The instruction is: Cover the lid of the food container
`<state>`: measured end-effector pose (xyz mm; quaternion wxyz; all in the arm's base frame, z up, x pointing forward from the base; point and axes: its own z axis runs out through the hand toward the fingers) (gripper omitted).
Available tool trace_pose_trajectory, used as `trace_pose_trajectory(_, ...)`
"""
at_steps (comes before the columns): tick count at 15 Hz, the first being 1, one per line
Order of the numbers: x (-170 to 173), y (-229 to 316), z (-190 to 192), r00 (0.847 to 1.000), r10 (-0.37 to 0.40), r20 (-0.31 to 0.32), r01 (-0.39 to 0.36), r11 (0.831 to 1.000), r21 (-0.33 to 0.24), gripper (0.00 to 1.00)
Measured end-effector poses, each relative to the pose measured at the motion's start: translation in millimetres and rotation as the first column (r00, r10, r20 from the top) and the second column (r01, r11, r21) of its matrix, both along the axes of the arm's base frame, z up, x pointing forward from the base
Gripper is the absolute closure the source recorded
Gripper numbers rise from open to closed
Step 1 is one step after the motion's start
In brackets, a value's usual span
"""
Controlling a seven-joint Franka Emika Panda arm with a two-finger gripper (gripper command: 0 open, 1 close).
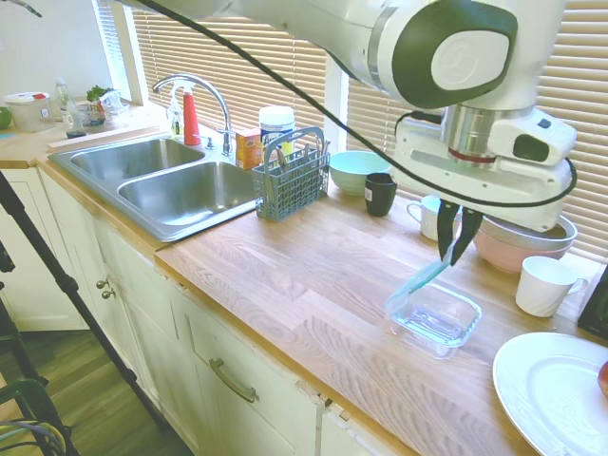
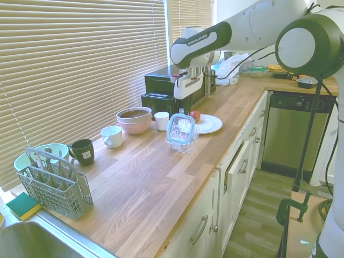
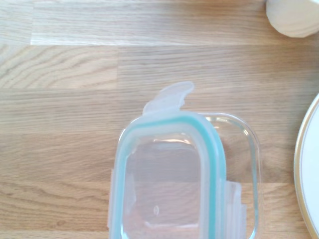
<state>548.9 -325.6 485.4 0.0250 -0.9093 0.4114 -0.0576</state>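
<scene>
The gripper (image 1: pixel 453 249) pinched the tilted lid (image 1: pixel 418 281) above the food container (image 1: pixel 439 318); the wrist view revealed their offset. A white cup (image 1: pixel 544 285) stood nearby.

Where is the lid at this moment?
In the first exterior view the lid hangs tilted from the gripper, its lower edge over the food container, near the white plate.

Teal-rimmed clr lid (image 3: pixel 167 174), pink bowl (image 2: pixel 134 119)
</scene>
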Motion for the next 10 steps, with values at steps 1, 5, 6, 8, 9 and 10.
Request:
trace_pose_trajectory(1, -1, -4, -2, 1.0, -0.001, -0.001, 0.001, 1.0, 0.003, 1.0)
trace_pose_trajectory(5, -1, -18, -18, 1.0, -0.009, -0.012, 0.01, 1.0, 0.02, 1.0)
trace_pose_trajectory(6, -2, -22, -21, 1.0, -0.013, -0.013, 0.013, 1.0, 0.025, 1.0)
trace_pose_trajectory(8, -5, -28, -25, 1.0, -0.014, -0.012, 0.015, 0.999, 0.035, 1.0)
trace_pose_trajectory(9, -5, -31, -27, 1.0, -0.017, -0.011, 0.017, 0.999, 0.039, 1.0)
trace_pose_trajectory(10, -5, -34, -28, 1.0, -0.019, -0.008, 0.019, 0.999, 0.043, 1.0)
